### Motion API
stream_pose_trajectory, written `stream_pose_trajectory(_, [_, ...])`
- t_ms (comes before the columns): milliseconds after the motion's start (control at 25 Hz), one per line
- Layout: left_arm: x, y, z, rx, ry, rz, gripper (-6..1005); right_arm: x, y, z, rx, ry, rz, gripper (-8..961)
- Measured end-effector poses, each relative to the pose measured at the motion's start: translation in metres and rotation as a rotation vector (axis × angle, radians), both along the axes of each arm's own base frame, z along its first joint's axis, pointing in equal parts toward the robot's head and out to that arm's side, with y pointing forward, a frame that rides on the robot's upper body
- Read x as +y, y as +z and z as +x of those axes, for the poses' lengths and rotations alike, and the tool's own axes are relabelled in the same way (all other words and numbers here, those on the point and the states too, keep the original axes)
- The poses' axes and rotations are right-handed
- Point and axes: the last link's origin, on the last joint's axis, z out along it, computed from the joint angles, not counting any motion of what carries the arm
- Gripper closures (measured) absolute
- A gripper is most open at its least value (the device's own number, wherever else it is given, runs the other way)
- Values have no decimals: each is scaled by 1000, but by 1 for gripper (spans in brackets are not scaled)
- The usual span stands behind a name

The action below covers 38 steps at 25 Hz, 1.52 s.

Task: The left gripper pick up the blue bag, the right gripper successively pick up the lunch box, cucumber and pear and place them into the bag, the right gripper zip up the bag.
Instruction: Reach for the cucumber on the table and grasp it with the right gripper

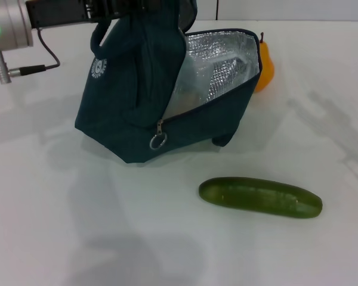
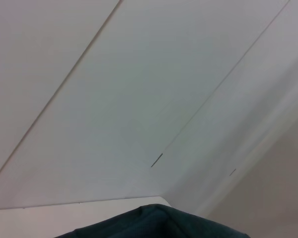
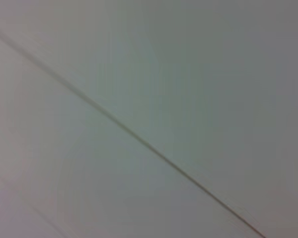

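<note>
— Lying nearest us on the white table (image 1: 77, 238) is the cucumber (image 1: 259, 196), flat on its side, clear of everything. See it?

— Yes. Just beyond it is the blue bag (image 1: 131, 95), tipped over, mouth gaping toward the right, silver lining (image 1: 218, 65) showing. Its zip ring (image 1: 158, 142) hangs at the low end of the opening, so the zip is undone.

— And the pear (image 1: 264, 68)?

— Behind the bag's open edge, upright on the table, half hidden by the rim. Touching or just beside the cloth, I can't say.

— What holds the bag up?

— The left gripper (image 1: 116, 7), at the far top, right where the handles gather. The bag leans as if hung from there, but the grip itself is cut off from sight, so clenched or loose, I cannot tell.

— The right gripper?

— Nowhere I can see. Its own camera shows only blank pale surface.

— The lunch box?

— Not on the table. There's a faint shape inside against the lining that could be it, but I wouldn't swear to it. If so, I'd judge we're at the cucumber step.

— So what does the next move call for?

— The right arm coming down over the cucumber, closing across its narrow width near the middle, then carrying it end-first into that slanted mouth. The left must keep the opening wide.
</note>
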Motion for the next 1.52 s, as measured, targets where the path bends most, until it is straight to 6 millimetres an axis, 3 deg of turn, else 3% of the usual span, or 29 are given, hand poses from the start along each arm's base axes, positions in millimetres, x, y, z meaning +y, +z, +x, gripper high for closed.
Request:
stream_pose_trajectory(200, [0,-1,-2,-2,6,-4,956,0,-6,-7,-179,123,-15,145])
stream_pose_trajectory(440, [-1,-2,-5,1,15,-6,956,18,7,-25,-494,401,-60,146])
stream_pose_trajectory(640, [0,-4,-7,-1,21,-9,956,36,22,-39,-742,569,-204,145])
stream_pose_trajectory(880, [-1,-4,-9,-1,25,-7,956,48,46,-51,-1023,623,-420,146])
stream_pose_trajectory(1080, [-2,-5,-10,-1,26,-7,956,47,60,-80,-1236,622,-496,148])
stream_pose_trajectory(1240, [-2,-7,-10,-2,25,-7,956,38,51,-111,-1371,627,-534,149])
stream_pose_trajectory(1400, [-2,-8,-10,-6,24,-9,956,32,27,-140,-1371,680,-564,150])
stream_pose_trajectory(1520, [-2,-8,-10,-7,25,-10,956,32,14,-150,-1357,704,-580,151])
